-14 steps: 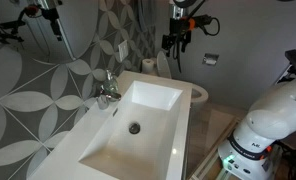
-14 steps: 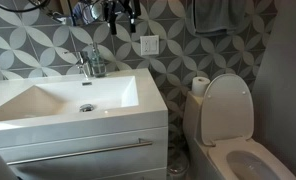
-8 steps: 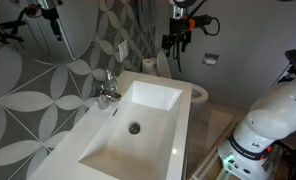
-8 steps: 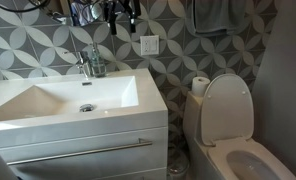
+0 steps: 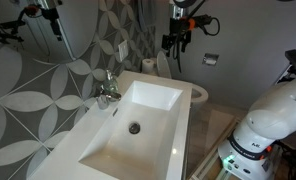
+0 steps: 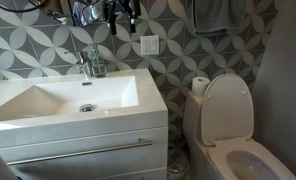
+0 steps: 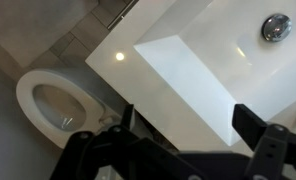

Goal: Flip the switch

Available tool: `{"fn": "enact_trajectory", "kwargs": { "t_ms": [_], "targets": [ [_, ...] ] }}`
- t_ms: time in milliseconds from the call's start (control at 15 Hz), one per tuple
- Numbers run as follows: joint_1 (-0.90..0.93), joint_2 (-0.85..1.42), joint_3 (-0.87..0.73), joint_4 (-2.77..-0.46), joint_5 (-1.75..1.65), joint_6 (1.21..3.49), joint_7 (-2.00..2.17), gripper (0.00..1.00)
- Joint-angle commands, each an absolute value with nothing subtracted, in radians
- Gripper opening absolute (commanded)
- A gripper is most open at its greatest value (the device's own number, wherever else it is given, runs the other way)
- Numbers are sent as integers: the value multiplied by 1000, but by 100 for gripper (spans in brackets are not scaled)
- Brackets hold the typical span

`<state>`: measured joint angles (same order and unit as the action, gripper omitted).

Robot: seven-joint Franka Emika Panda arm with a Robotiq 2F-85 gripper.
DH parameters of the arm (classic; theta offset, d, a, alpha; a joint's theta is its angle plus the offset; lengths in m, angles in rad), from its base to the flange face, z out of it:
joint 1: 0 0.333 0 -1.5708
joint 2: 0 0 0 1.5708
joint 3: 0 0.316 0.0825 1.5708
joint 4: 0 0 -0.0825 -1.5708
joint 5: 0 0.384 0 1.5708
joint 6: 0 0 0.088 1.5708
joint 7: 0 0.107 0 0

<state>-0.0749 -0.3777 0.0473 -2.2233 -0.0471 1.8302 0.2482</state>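
Note:
The white wall switch plate (image 6: 149, 45) is on the patterned tile wall between the sink and the toilet; it also shows in an exterior view (image 5: 123, 50). My gripper (image 5: 178, 40) hangs high in the air, away from the wall, and shows at the top of an exterior view (image 6: 121, 15). In the wrist view its two black fingers (image 7: 188, 118) are spread apart with nothing between them, looking down on the sink's corner. The switch is out of the wrist view.
A white rectangular sink (image 6: 68, 112) with a chrome faucet (image 6: 88, 65) and drain (image 7: 276, 27) stands below. A toilet (image 6: 228, 120) with raised lid and a paper roll (image 6: 199, 85) are beside it. The robot's white base (image 5: 268, 125) stands opposite the wall.

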Motion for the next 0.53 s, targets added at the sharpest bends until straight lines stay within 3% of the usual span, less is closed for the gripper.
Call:
{"fn": "enact_trajectory", "kwargs": {
  "t_ms": [0, 467],
  "targets": [
    [-66, -377, 39, -2221, -50, 1827, 250, 100],
    [-12, -188, -6, -2102, 62, 1982, 13, 100]
  ]
}}
